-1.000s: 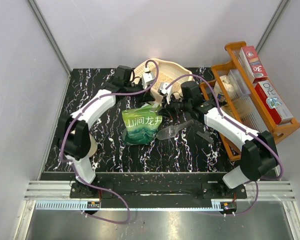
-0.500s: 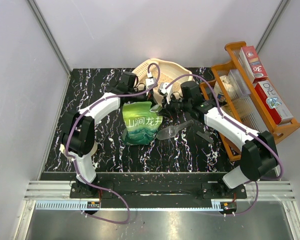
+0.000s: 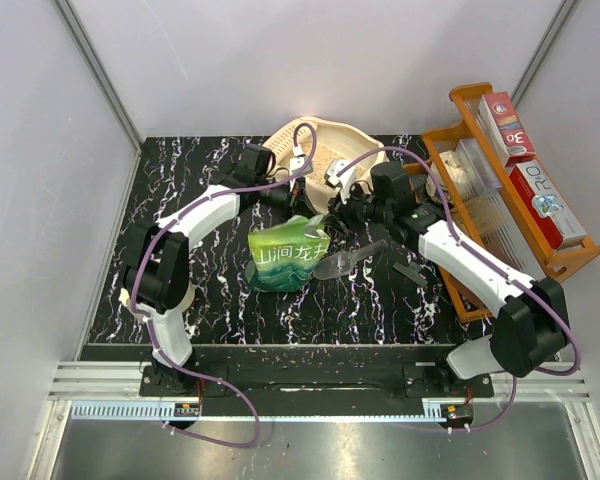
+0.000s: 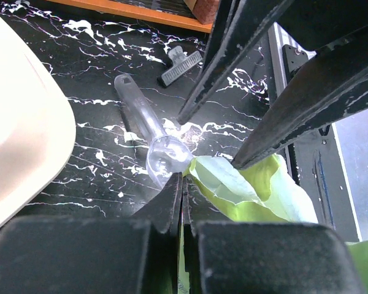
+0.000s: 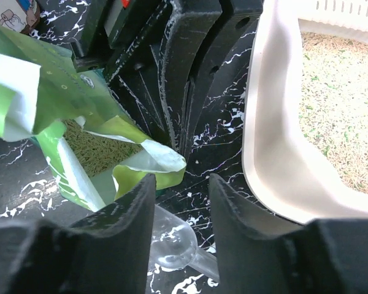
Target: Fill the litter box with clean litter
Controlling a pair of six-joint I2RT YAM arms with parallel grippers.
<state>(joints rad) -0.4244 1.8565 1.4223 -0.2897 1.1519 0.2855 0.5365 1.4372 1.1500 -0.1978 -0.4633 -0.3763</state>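
While the litter box sits at 12 o'clock on the table, its long axis running roughly 9 to 3 and litter spread over its floor, I hold the bag just short of its near rim. My left gripper is clamped on the bag's top edge. My right gripper stands partly open with nothing between its pads, the bag's loose flap just off its tips. The bag lies 7 to 1, its open mouth pointing at 1 o'clock toward the box, with more granules showing inside. From both grippers the box lies at 12 to 1 o'clock, near. My right one looks the closer, with the rim just beside it. The pour, as I judge it, turns on lifting that mouth over the rim. A scoop lies at 4 o'clock of the bag, and a rack at 3 o'clock of the table.
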